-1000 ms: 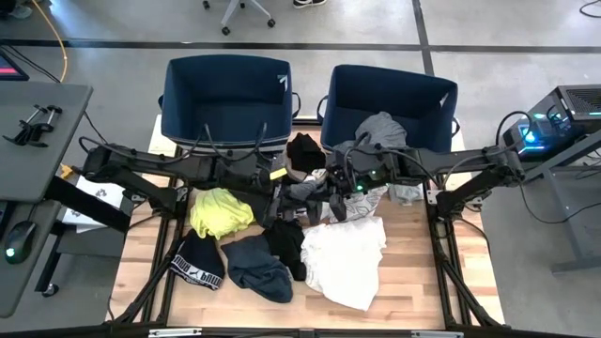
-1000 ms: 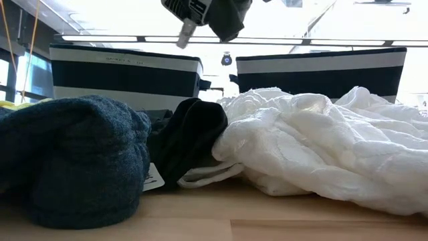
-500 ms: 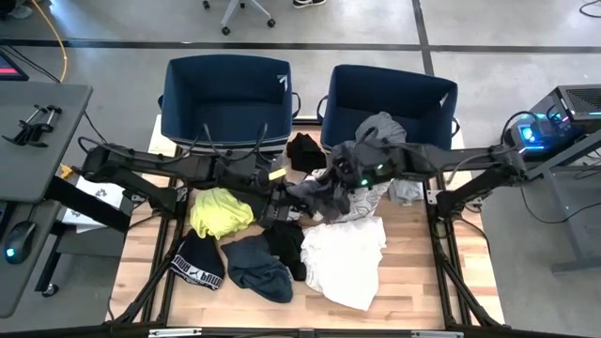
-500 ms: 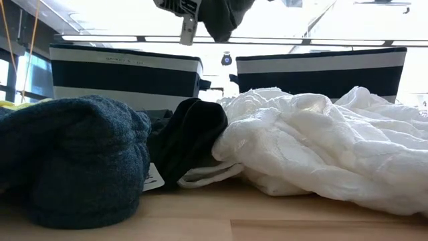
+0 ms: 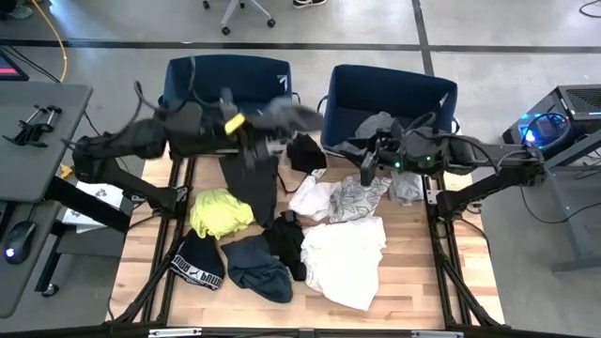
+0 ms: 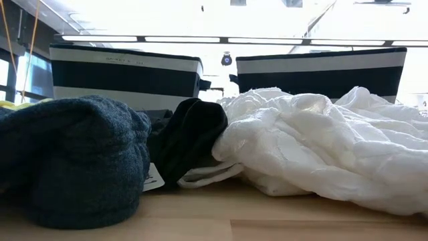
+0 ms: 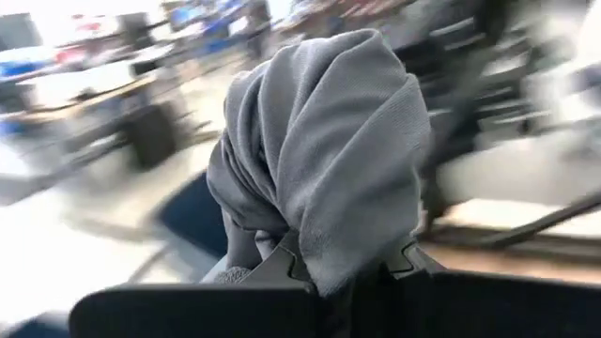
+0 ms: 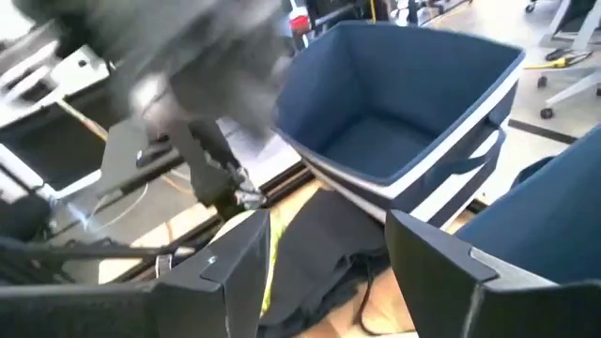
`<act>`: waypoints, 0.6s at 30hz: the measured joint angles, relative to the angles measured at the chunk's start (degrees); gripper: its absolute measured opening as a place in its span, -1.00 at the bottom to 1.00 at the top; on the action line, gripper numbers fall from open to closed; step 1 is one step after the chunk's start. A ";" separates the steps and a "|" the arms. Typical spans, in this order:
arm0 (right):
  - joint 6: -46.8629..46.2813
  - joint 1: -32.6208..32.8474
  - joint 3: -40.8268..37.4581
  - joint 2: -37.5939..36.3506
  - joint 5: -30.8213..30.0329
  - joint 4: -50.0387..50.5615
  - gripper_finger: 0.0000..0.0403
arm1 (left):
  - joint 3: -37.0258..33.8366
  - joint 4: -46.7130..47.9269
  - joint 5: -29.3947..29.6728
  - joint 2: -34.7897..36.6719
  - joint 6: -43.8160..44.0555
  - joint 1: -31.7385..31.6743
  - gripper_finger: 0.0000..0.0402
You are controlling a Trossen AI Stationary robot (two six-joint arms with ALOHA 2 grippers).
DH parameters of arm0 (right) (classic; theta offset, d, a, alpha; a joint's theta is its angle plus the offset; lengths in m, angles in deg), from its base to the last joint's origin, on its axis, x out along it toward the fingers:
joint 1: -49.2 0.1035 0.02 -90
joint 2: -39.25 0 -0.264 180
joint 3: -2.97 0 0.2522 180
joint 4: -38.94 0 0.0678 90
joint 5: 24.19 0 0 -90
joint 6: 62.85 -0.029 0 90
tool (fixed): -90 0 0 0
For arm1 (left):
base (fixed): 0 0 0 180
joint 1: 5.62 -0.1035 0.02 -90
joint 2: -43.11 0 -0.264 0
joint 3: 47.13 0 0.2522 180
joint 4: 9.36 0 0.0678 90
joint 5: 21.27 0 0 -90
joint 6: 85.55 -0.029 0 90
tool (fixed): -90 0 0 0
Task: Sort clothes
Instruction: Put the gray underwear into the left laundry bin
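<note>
Over the left bin's (image 5: 188, 84) front edge, the left gripper (image 5: 282, 115) is clenching a grey garment (image 7: 324, 155), dark cloth (image 5: 254, 178) lying on the table below; the right gripper (image 5: 368, 161) is hanging released.

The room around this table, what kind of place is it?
Probably a robotics lab or workshop. The wooden table stands on a bare grey floor marked with dark tape lines; beside it are a desk with a computer mouse, cabled electronics and an office chair.
</note>
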 joint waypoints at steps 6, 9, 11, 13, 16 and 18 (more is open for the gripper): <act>-2.56 2.05 0.00 2.47 0.04 1.49 -0.02 | 0.36 15.20 -0.44 -0.77 1.07 -17.96 -0.97; -3.58 3.19 -0.02 3.91 0.01 1.63 -0.02 | -0.50 23.11 -3.38 -2.55 4.83 -26.94 -0.96; -4.06 3.88 -0.02 4.73 0.03 1.59 -0.02 | -1.58 26.25 -4.21 -3.97 6.04 -31.95 -0.96; -4.08 4.55 -0.04 5.41 0.04 1.41 -0.02 | -2.95 27.75 -4.36 -5.11 8.07 -36.05 -0.96; -4.76 5.15 -0.07 6.14 0.04 1.15 -0.02 | -3.95 29.26 -7.57 -7.08 12.15 -41.39 -0.87; -5.57 5.54 -0.07 6.29 0.04 1.12 -0.02 | -4.04 30.73 -10.72 -8.20 12.04 -43.71 -0.73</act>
